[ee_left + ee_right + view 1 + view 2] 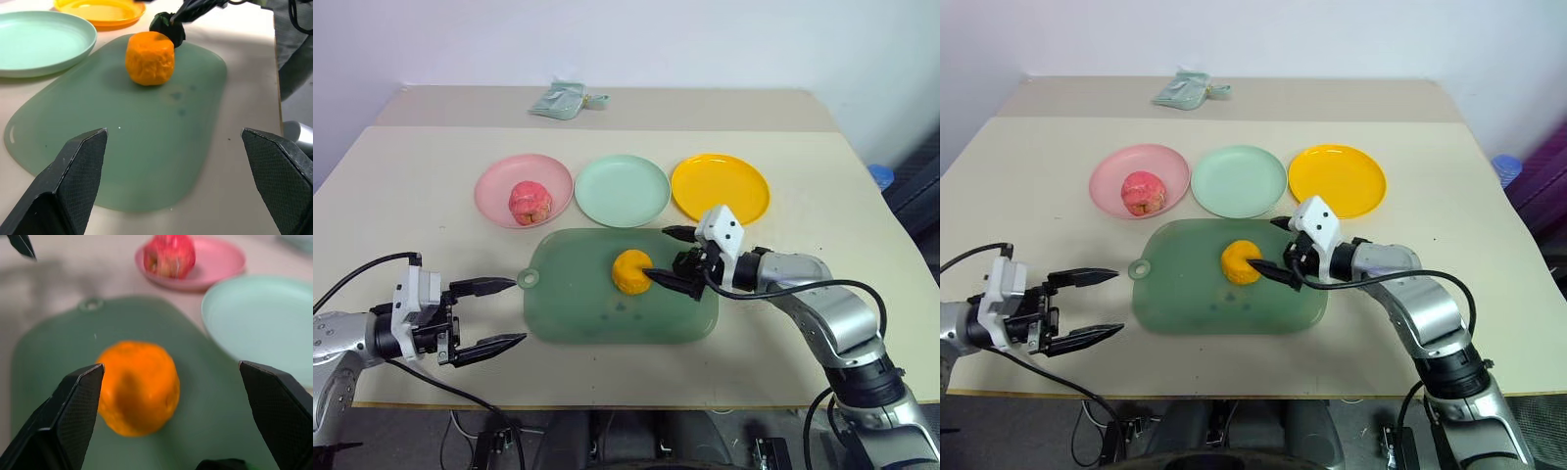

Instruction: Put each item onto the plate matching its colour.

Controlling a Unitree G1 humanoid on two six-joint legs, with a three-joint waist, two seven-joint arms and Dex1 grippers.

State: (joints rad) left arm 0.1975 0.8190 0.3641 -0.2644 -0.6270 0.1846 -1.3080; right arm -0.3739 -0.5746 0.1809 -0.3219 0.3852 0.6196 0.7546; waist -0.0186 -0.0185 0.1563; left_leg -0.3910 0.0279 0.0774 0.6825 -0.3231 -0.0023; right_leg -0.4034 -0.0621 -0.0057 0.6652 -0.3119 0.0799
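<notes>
Orange fruit point(631, 271) on green tray point(578, 313), just ahead of released right tool point(672, 257), left tool point(494, 315) released

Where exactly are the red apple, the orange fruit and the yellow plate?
red apple point(530, 202), left eye view, middle of its top.
orange fruit point(630, 271), left eye view, centre of its body.
yellow plate point(720, 186), left eye view, bare middle of the dish.

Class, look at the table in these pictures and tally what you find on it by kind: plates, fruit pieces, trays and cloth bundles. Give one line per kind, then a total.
Plates: 3, pink, mint green, yellow-orange
Fruit pieces: 3, red-pink apple, orange fruit, blackish-green piece
Trays: 1, dark green tray
Cloth bundles: 1, pale green bundle
Total: 8
</notes>
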